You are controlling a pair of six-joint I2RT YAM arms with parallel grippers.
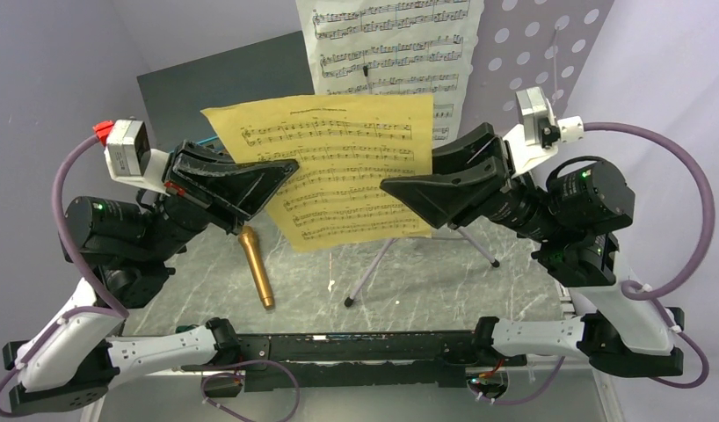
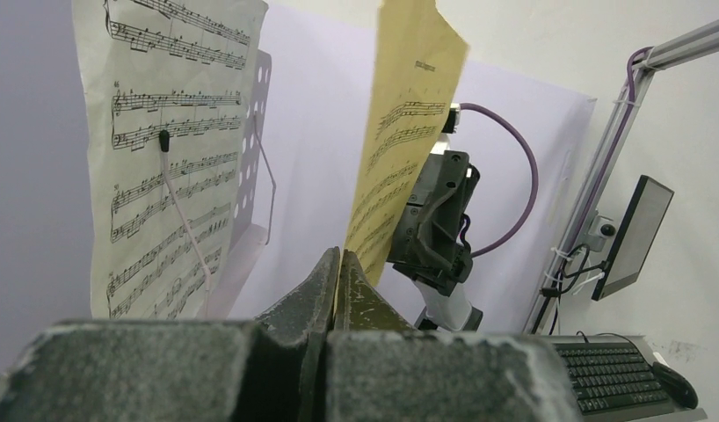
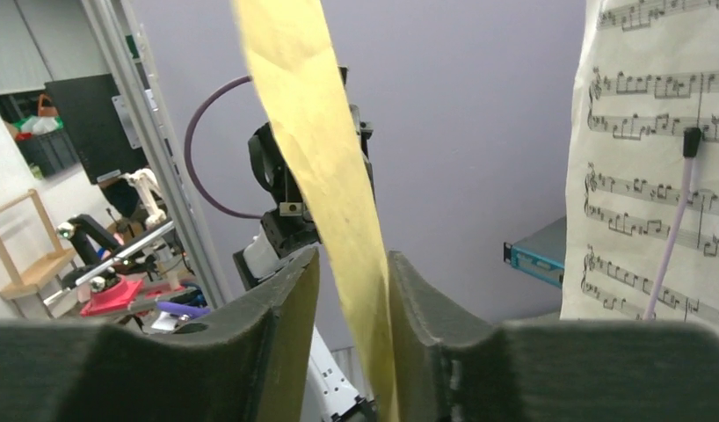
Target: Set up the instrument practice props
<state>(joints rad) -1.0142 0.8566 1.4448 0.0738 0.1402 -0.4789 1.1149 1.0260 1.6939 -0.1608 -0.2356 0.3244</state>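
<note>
The yellow music sheet [image 1: 347, 167] hangs in the air between my two grippers. My left gripper [image 1: 290, 167] is shut on its left edge, as the left wrist view [image 2: 338, 255] shows with the yellow sheet [image 2: 409, 132] pinched between the jaws. My right gripper [image 1: 387, 186] is open around the sheet's right edge; in the right wrist view [image 3: 354, 259] the yellow sheet [image 3: 321, 158] passes between the jaws and leans on the right one. The white music sheet [image 1: 391, 53] rests on the lilac music stand [image 1: 532, 53]. The gold microphone [image 1: 257, 268] lies on the table. The black mic stand is out of view.
The stand's tripod legs [image 1: 374, 272] spread on the marble table under the yellow sheet. A flat grey box with a blue front [image 3: 541, 255] stands at the back, also seen from above [image 1: 215, 83]. A monitor and keyboard [image 2: 611, 369] sit beyond the table.
</note>
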